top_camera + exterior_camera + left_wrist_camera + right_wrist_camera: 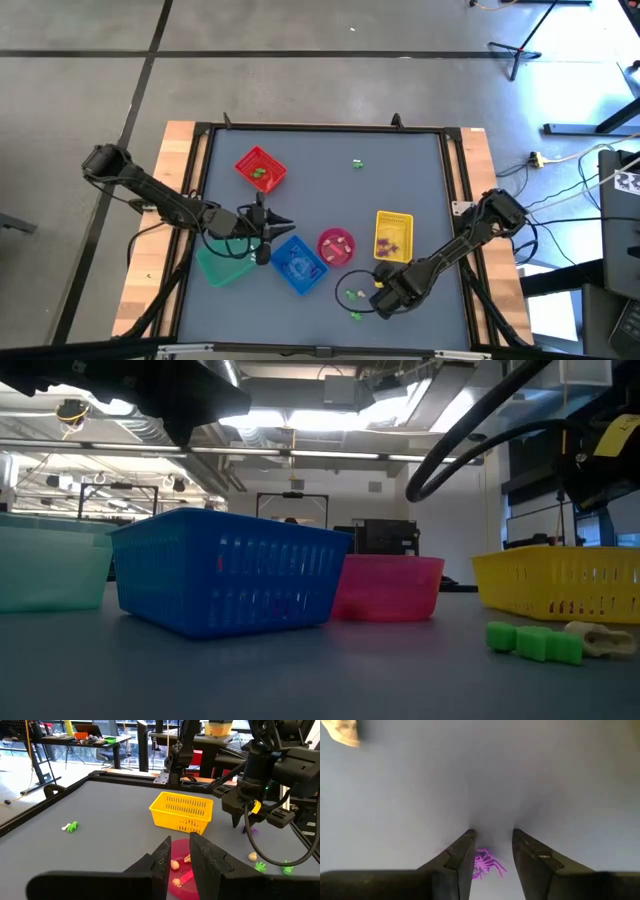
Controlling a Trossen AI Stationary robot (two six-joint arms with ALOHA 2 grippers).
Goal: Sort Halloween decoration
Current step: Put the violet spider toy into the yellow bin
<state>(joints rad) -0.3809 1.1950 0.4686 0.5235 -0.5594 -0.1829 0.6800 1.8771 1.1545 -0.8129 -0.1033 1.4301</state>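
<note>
Right gripper [492, 852], near table edge, pointed down at the mat: fingers part-open, a purple spider trinket [485, 863] between the tips; whether they touch it cannot be told. A cream skull trinket [342, 732] lies well apart on the same mat.

Loose trinkets by this gripper: green pieces [356, 316] at the near edge, a green block piece [535, 641] with a cream piece [598, 639] just beside it in the low view.

Left gripper [181, 851], above the mid-table basket cluster: fingers narrowly apart, nothing seen between them, aimed over the pink bowl [336, 246], which holds cream and pink trinkets.

Containers, near to far: teal basket [223, 266] and blue basket [299, 264] side by side; pink bowl just beside the blue basket; yellow basket [393, 236] with purple trinkets inside; red basket [260, 168] with green trinkets inside.

Far item: one green-and-white trinket [357, 164] alone on open mat.

Surface: grey mat [420, 170] in a dark frame on a wooden table. Room: grey floor, stands and cables beyond; ceiling lights and desks in the low view.
</note>
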